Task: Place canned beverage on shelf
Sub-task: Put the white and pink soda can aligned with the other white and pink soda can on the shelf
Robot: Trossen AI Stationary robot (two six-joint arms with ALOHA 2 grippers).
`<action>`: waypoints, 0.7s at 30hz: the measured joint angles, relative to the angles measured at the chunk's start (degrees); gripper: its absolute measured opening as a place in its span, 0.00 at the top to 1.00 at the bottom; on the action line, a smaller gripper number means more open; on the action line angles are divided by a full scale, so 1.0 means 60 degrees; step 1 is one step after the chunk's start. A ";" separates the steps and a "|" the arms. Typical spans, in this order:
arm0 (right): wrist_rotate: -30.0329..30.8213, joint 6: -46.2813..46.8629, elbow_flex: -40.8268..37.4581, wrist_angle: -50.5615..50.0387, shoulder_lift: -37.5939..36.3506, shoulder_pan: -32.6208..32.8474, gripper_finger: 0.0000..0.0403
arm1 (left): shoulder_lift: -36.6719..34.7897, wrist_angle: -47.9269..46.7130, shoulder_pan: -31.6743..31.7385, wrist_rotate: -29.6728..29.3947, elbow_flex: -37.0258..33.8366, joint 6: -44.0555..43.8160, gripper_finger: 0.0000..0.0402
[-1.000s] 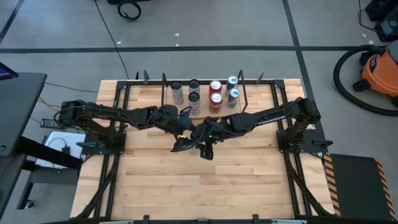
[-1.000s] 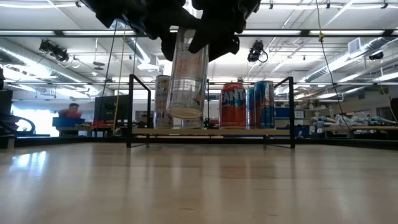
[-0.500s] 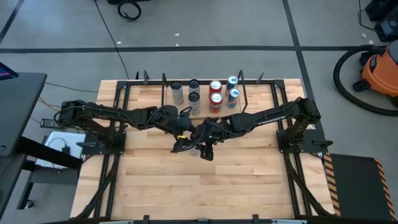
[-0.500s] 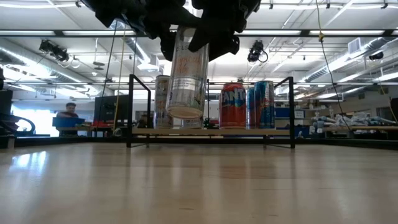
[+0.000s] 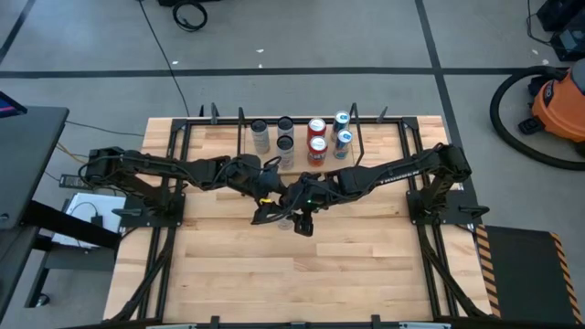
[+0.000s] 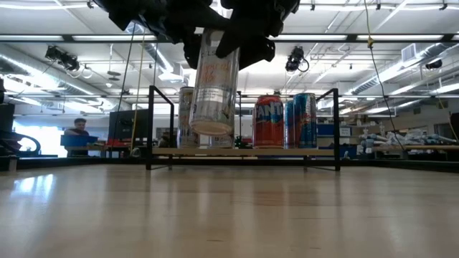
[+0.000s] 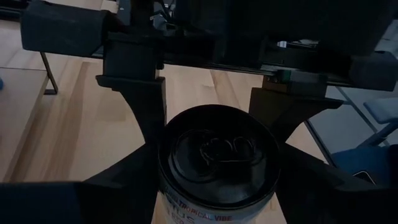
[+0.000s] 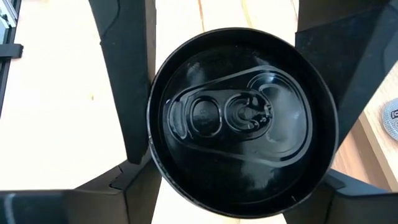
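Observation:
A tall silver can with a black top (image 6: 213, 86) hangs in the air over the middle of the table, in front of the shelf (image 6: 244, 152). It also shows in the high view (image 5: 284, 219). My left gripper (image 5: 272, 208) and my right gripper (image 5: 296, 217) meet at its top, and both are shut on it. The can's top fills the left wrist view (image 7: 214, 155) and the right wrist view (image 8: 242, 121). The shelf (image 5: 302, 157) stands at the table's far edge. It holds three silver cans (image 5: 261, 135), two red cans (image 5: 316, 137) and two blue cans (image 5: 343, 128). My left gripper pinches the can's upper wall just under the rim (image 7: 163, 177) between its two fingers, which come in from the side at a slant. The can hangs below, slightly tilted and clear of the table. My right gripper pinches the can's top rim (image 8: 152, 130) between its two fingers, on opposite sides and from above. The can's bottom (image 6: 209, 127) is well clear of the table.
The cans on the shelf stand upright in rows, red and blue toward the right (image 6: 287, 120). Bare wood table (image 5: 302, 274) lies in front of the arms. A person (image 6: 79, 132) sits far off in the room behind.

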 joint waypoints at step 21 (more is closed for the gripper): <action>-0.0249 -0.0015 0.0007 -0.0414 -0.0564 0.0000 0.25 | -0.0053 -0.0135 -0.0011 0.0011 -0.0001 0.0053 0.37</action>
